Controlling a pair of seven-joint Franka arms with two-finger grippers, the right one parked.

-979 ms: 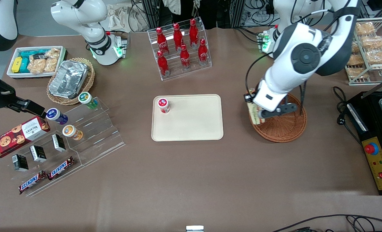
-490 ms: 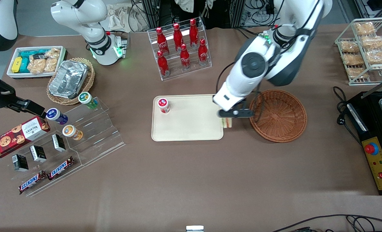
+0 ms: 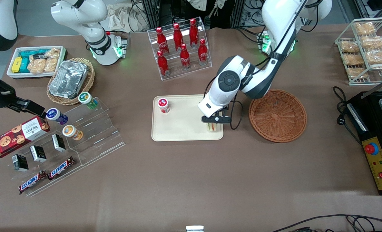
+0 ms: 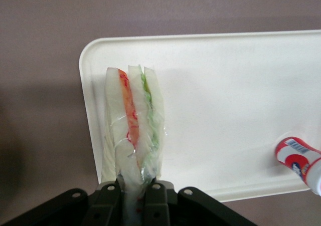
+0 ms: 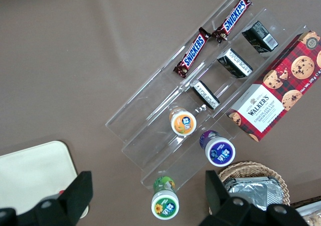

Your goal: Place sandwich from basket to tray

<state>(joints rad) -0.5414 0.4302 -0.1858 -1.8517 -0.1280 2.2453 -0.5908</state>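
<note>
left wrist view: end effector (image 4: pixel 131 193) pinches layered triangular sandwich (image 4: pixel 131 131) above smooth tray (image 4: pixel 225 110).

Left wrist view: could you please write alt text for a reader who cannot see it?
The end effector is shut on a sandwich wedge with red and green filling, held over a corner of the cream tray. A small red-and-white bottle stands on the tray near another edge, on a brown table.

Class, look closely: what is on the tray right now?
On the tray: a red-capped bottle, and the sandwich over one corner, gripped by the left end effector. Whether it touches the tray is hidden.
</note>
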